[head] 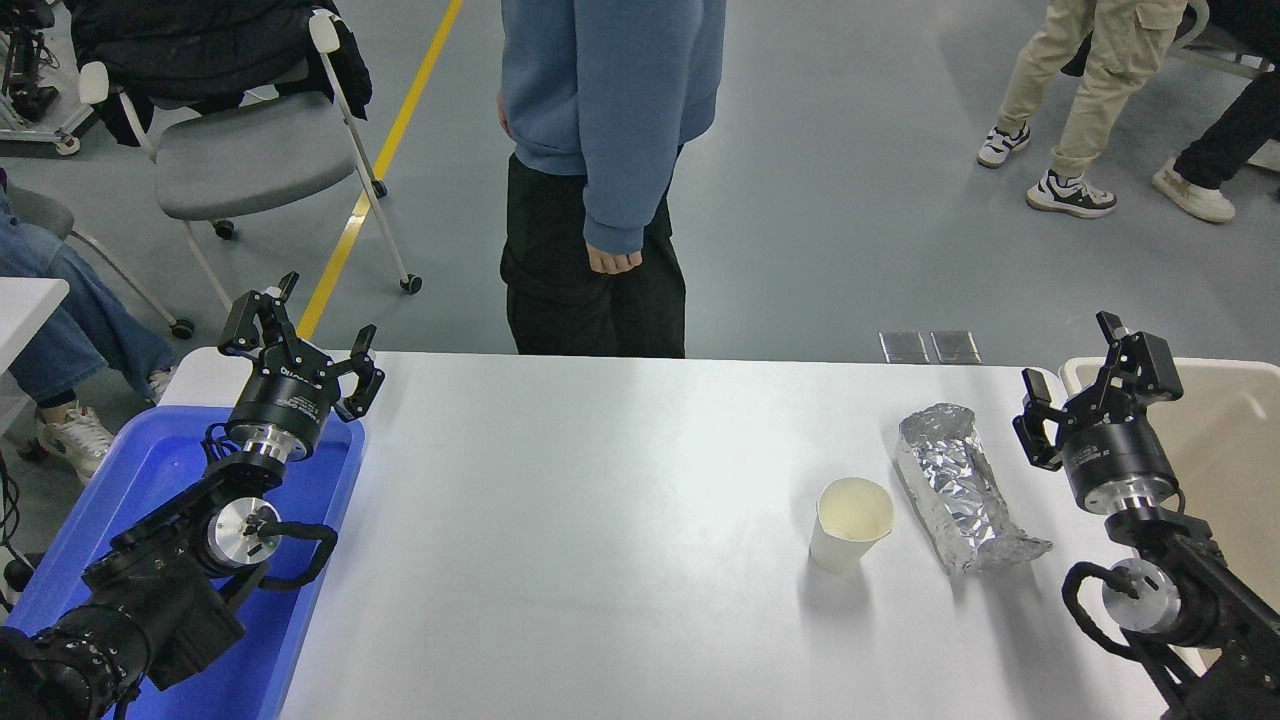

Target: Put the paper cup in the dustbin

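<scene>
a smooth white tabletop (600, 520) seen from above. toward its right side a small tapered paper cup (850, 525) stands upright, its rolled rim facing up and its cream inside bare. just beside the cup, on its right, lies a crinkled silver foil bundle (960, 490), long and lumpy, not quite touching the cup. past the foil, at the right edge, sits a large beige plastic bin (1235, 440) with a thick rounded rim; what shows of its inside holds nothing. the black right gripper (1080, 385) hangs over the bin's left rim, fingers spread apart and grasping nothing, with the foil lying between it and the cup. at the lower left the black left gripper (300, 335) is parked over a glossy blue tray (150, 480), fingers likewise spread and holding nothing. a person (600, 150) in a blue sweatshirt and black trousers stands at the far edge.
</scene>
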